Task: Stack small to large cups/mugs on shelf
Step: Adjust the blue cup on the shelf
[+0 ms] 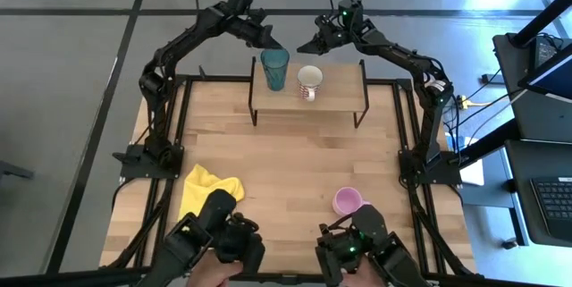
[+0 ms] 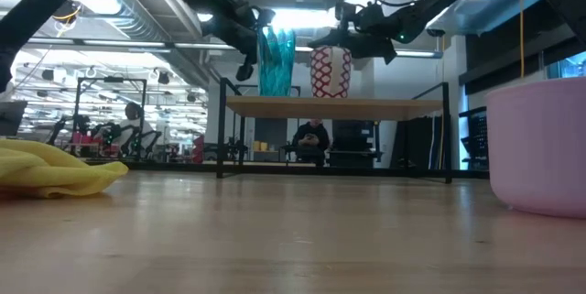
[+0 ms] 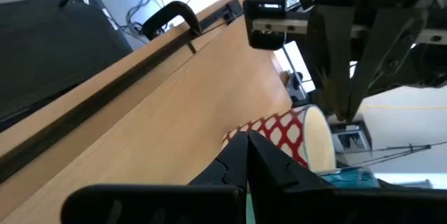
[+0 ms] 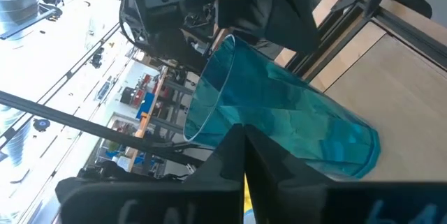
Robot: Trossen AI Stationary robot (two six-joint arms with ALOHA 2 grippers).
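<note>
Two of three up on the shelf (image 1: 335, 99) already: teal tumbler (image 1: 274, 69) standing upright toward its left end, and just beside it, not touching, a cream-white mug (image 1: 309, 80) with a red lattice pattern. Both sitting toward the far edge of the board, clear in the low view, tumbler (image 2: 276, 61) taller than the patterned mug (image 2: 331, 71).

Pink mug (image 1: 348, 201) down on the big wooden table (image 1: 295, 166), near the front right, well apart from the shelf. Looms huge at the right edge in the low view (image 2: 538, 145), upright, opening up.

Left gripper (image 1: 265, 40) hanging just behind the tumbler, above its far rim, holding nothing. Fingers (image 3: 262, 160) pressed together into a point in the left wrist view, with the patterned mug (image 3: 297, 137) and a sliver of teal beyond them.

Right gripper (image 1: 306, 46) parked just behind the cream mug, tip pointing toward the tumbler. Fingers (image 4: 241, 151) likewise closed tight on nothing, with the tumbler (image 4: 279, 123) filling the right wrist view right past them.

Yellow cloth (image 1: 207, 189) crumpled on the table at front left, away from everything else. Person seated far back in the room, visible under the shelf in the low view (image 2: 311, 138).
</note>
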